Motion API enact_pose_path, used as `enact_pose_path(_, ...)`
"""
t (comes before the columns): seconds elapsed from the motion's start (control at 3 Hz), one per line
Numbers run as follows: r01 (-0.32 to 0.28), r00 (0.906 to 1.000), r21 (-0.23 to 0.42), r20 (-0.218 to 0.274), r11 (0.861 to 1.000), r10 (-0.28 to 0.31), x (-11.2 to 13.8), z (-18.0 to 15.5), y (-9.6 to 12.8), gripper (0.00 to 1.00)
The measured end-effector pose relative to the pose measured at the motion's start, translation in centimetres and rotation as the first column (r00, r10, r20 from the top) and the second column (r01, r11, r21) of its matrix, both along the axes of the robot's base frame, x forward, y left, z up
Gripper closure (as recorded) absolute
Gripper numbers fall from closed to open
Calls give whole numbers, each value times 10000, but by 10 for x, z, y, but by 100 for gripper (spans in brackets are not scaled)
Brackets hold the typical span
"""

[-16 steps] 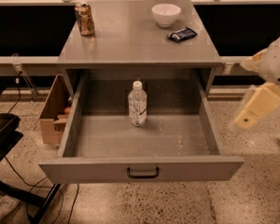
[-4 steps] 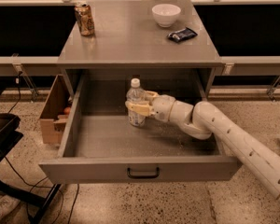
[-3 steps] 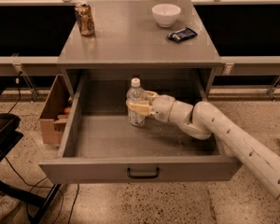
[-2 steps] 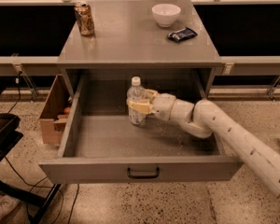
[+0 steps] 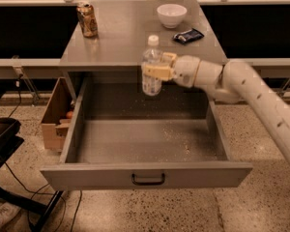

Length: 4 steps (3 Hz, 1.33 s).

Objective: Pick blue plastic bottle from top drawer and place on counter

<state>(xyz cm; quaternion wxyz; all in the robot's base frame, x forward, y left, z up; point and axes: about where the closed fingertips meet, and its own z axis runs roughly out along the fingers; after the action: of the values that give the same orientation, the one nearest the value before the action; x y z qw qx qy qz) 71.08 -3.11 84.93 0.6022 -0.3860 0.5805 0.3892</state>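
Observation:
The plastic bottle [image 5: 151,65], clear with a white cap and white label, is held upright in the air above the back of the top drawer [image 5: 145,174], level with the counter's front edge. My gripper [image 5: 155,70] is shut on the bottle's middle, reaching in from the right on a cream arm. The top drawer stands pulled open with a speckled floor and nothing in it. The counter [image 5: 130,37] lies just behind the bottle.
On the counter stand a brown-gold can [image 5: 87,19] at the back left, a white bowl [image 5: 171,15] at the back right and a dark packet [image 5: 188,35] beside it. A cardboard box [image 5: 57,115] sits on the floor left of the drawer.
The gripper has lifted the bottle up out of the drawer, from the drawer floor to counter height.

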Motion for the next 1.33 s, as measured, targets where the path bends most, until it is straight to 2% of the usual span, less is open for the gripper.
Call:
enact_pose_path(0.33, -91, 10000, 365, 12, 9993, 91, 20, 64, -17, 100)
enact_pose_path(0.67, -125, 9999, 512, -97, 9986, 130, 49, 114, -12, 100)
enact_pose_path(1.0, 205, 9995, 891, 233, 9958, -227, 81, 163, -4, 100)
enact_pose_path(1.33, 474, 9979, 969, 402, 9942, -515, 105, 189, 7, 100)
